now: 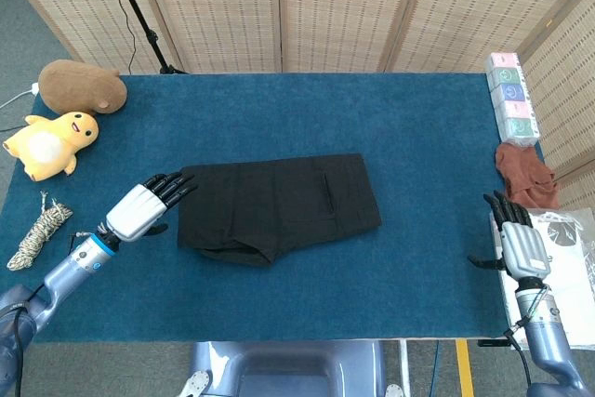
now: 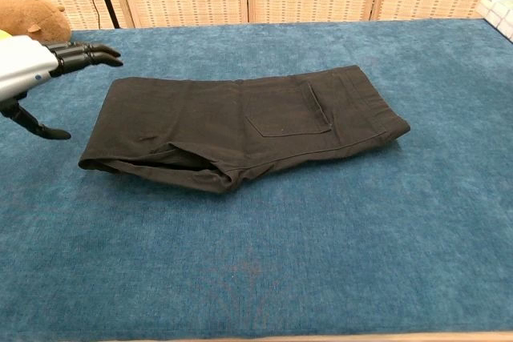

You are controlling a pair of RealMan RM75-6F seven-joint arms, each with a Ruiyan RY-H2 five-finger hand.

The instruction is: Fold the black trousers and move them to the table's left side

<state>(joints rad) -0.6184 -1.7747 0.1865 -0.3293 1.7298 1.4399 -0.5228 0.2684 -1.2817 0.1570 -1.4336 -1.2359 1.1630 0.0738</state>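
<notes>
So the black trousers were lying folded in the middle of the blue table, back pocket facing up, a bit left of center in the head view. The left hand sat at the lower left of the frame, just beside the trousers' left edge, fingers stretched out and spread, holding nothing; whether the fingertips touched the cloth was hard to call from either view. The right hand was way over at the lower right edge of the frame, fingers apart and empty. Upper left had a brown plush and a yellow duck plush, with a rope bundle below them.
</notes>
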